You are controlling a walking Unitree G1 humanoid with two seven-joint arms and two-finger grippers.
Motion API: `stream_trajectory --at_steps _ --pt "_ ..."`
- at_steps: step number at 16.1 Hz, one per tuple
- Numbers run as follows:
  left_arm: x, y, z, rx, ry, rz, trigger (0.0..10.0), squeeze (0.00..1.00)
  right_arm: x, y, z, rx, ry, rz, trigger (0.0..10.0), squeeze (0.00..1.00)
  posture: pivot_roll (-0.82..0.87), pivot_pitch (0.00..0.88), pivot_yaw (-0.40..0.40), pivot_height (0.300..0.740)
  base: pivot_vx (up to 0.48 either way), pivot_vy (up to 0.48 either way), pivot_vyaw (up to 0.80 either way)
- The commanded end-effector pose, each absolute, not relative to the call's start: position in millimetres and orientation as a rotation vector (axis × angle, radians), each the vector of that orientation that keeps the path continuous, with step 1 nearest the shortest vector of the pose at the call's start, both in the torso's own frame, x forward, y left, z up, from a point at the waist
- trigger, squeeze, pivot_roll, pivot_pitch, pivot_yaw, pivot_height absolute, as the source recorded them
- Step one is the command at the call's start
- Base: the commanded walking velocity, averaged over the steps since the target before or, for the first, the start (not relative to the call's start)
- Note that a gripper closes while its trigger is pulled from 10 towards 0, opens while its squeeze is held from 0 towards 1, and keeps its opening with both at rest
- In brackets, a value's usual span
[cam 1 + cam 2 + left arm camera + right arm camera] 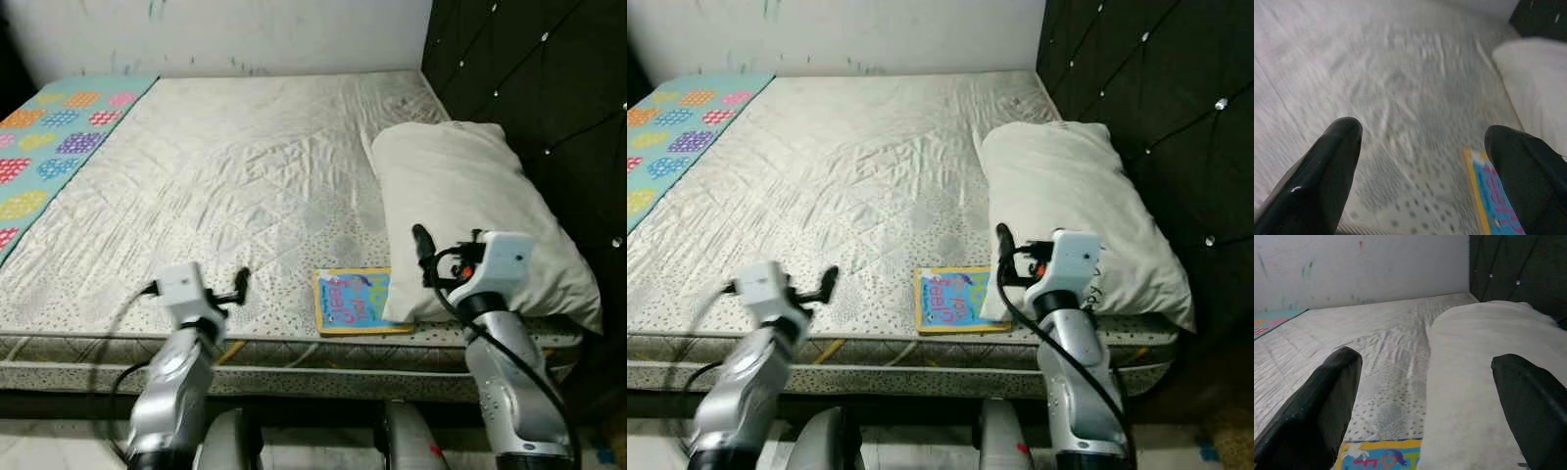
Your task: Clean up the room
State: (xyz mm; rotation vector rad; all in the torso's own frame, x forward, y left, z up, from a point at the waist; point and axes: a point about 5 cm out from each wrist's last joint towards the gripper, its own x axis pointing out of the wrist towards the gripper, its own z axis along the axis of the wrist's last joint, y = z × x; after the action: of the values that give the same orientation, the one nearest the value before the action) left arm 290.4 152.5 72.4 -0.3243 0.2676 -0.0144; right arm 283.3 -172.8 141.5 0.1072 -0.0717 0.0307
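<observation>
The left pincer (241,281) hangs over the near edge of the bed (225,176); from the left eye view alone I cannot tell how its fingers stand. The book (355,300), yellow-bordered with a blue cover, lies flat on the mattress near that same edge, to the pincer's right and apart from it, its right side tucked just under the pillow (470,206). The right pincer (423,245) is raised above the pillow's near corner, just beside and above the book. A patterned blanket (49,137) covers the left strip of the bed, a dark padded headboard (539,69) stands along the right side, and a white wall (225,29) closes the far end. The middle of the mattress lies bare between blanket and pillow.

The right eye view shows the same layout: book (955,297) touching the pillow (1068,196), right pincer (1002,240) over their meeting line, left pincer (831,277) well to the book's left.

In the left wrist view the left pincer's fingers (1327,171) are spread wide, with blurred quilted mattress between them; the book (1488,196) shows partly behind one finger, the pillow (1533,83) beyond it.

In the right wrist view the right pincer's fingers (1317,411) are likewise spread wide. The book (1381,458) lies low between them, against the pillow (1474,382), with headboard (1518,269) and wall (1361,264) behind.
</observation>
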Motion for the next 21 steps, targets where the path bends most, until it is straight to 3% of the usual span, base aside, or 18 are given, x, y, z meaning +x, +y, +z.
stream_trajectory --at_steps 1,7,13,21 --pt "290 153 62 -0.336 0.341 -0.013 10.0 0.0 274 -175 146 0.114 -0.072 0.02 10.0 0.0 -0.29 0.071 0.075 0.606 0.0 0.0 0.0" --pt "290 138 39 -0.399 0.449 -0.01 10.0 0.0 235 -159 122 0.125 0.078 0.064 10.0 0.0 -0.28 0.203 0.053 0.591 0.0 0.0 0.0" --pt "307 138 36 -0.456 0.454 -0.001 10.0 0.0 210 -167 119 0.12 0.145 0.02 10.0 0.0 -0.32 0.289 0.05 0.586 0.0 0.0 0.0" --pt "317 112 22 -0.475 0.609 -0.145 10.0 0.0 202 -172 123 0.116 0.169 -0.006 10.0 0.0 -0.33 0.312 0.062 0.586 0.0 0.0 0.0"
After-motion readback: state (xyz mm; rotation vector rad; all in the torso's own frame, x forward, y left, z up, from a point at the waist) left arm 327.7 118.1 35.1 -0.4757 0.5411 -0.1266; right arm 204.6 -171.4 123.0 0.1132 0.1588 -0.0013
